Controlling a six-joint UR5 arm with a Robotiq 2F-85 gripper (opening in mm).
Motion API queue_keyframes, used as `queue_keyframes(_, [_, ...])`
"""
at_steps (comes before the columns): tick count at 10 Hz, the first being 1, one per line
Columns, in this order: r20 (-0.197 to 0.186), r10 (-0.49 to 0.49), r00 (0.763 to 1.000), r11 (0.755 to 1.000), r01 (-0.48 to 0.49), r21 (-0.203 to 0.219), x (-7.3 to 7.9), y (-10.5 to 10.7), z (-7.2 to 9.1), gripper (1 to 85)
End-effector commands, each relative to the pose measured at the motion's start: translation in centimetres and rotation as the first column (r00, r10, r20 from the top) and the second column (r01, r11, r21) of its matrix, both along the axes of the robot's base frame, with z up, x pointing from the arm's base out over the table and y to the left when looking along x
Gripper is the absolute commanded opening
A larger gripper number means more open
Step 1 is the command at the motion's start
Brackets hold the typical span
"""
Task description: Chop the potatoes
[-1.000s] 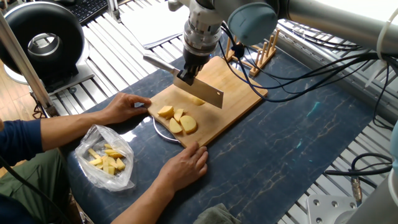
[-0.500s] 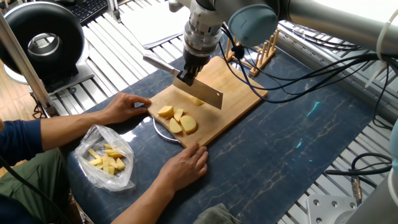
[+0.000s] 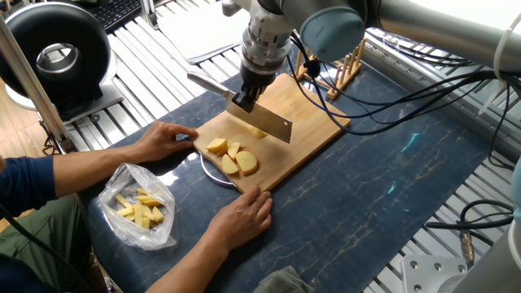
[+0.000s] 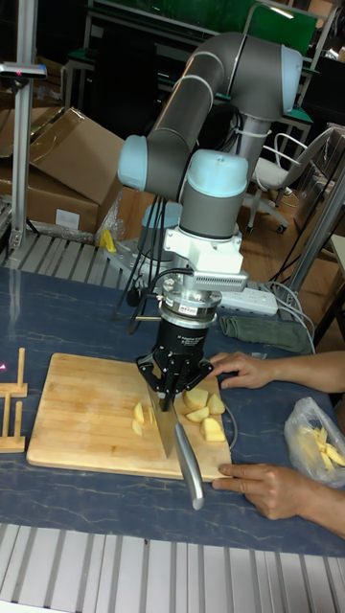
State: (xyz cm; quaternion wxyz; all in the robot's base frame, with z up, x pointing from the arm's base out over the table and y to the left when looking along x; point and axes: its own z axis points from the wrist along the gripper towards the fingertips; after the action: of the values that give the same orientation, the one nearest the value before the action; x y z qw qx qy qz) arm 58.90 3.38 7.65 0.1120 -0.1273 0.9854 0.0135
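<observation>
Several pale yellow potato pieces (image 3: 232, 157) (image 4: 203, 406) lie on the near-left part of a wooden cutting board (image 3: 305, 114) (image 4: 81, 407). A few more pieces sit by the blade. My gripper (image 3: 247, 94) (image 4: 172, 387) is shut on a knife (image 3: 264, 120) (image 4: 166, 425), gripping it where blade meets handle, with the flat blade angled just above the board. The steel handle (image 3: 207, 83) (image 4: 191, 466) sticks out toward the back left.
A person's hands (image 3: 163, 138) (image 3: 242, 216) steady the board's near corners. A clear plastic bag (image 3: 140, 205) (image 4: 318, 441) with yellow pieces lies on the dark mat at the near left. A wooden rack (image 3: 342, 61) (image 4: 11, 407) stands behind the board. Cables (image 3: 407, 98) run at right.
</observation>
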Motion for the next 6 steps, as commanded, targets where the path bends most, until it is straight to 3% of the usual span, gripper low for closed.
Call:
queue_keyframes(1, [-0.001,-0.006,1.000,1.000,0.006,0.009,0.06,0.16,0.38,1.0])
queue_keyframes(6, [-0.002,0.006,1.000,1.000,-0.006,0.012,-0.03,0.75,0.54,1.0])
